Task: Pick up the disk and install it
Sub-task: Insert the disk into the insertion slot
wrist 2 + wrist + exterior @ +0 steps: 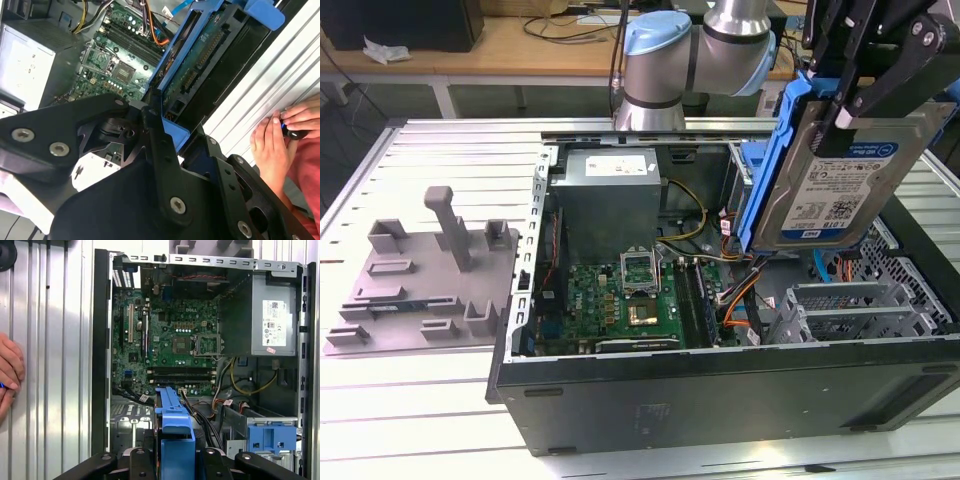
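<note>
We have the disk [840, 185] off the table [420, 420] and in the air, over the far right part of the open computer case [720, 400] on the exterior view's right. The gripper [842, 115] is clamped on it: in the second wrist view its black fingers [157, 150] press on the 2 flat faces at 1 end, next to the blue frame [175, 132]. The disk hangs tilted, label toward the exterior camera, with its free end lowest. It is clear of everything inside the case and is not yet seated.

We see 3 risks.

1. Because the hold is at 1 end only, we judge that a knock on the low corner could make the disk pivot or slide between the pads.
2. The tilt means that corner would reach the metal drive cage [840, 305] or the case wall first, and it could jam instead of sliding in.
3. Orange cables [745, 290] run between the motherboard [620, 300] and the cage, so a lowered disk could trap or snag them.

A person's hands [270, 145] also hold a small black device at the table's edge, a wide strip of table away from the case wall.
</note>
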You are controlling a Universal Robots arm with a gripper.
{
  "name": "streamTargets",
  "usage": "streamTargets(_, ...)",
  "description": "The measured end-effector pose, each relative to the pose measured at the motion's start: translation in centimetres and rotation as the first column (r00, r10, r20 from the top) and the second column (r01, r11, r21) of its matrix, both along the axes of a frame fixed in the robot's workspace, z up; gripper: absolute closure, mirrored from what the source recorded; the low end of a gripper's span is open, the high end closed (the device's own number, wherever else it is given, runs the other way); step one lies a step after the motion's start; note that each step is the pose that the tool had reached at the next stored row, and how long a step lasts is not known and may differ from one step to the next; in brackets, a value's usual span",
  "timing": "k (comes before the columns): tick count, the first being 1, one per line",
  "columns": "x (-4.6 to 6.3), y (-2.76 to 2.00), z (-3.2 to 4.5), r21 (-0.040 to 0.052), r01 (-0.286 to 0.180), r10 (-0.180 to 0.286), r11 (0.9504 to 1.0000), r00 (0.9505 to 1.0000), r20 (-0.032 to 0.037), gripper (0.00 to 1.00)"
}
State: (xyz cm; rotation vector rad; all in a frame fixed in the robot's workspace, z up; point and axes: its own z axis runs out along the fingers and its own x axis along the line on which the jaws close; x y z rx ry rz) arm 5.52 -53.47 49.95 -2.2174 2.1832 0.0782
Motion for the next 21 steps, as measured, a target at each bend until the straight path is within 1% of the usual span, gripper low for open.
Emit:
streamTargets(1,0.0,-0.07,-0.02,0.0001,0.0,0.0,1.0,1.0,0.0,0.63)
streamTargets(3,0.1,-0.38,-0.11,0.0001,0.001,-0.001,1.0,1.0,0.0,0.63)
streamTargets(5,0.3,-0.55,-0.17,0.0001,0.001,-0.001,1.0,1.0,0.0,0.63)
streamTargets(9,1.1,-0.82,-0.34,0.0001,0.002,-0.002,1.0,1.0,0.0,0.63)
streamTargets(14,2.3,-0.99,-0.54,0.0002,0.002,-0.002,1.0,1.0,0.0,0.63)
streamTargets(18,3.6,-1.03,-0.74,0.0,0.003,-0.003,1.0,1.0,0.0,0.63)
streamTargets(21,4.3,-1.07,-0.83,-0.0001,0.003,-0.003,1.0,1.0,0.0,0.63)
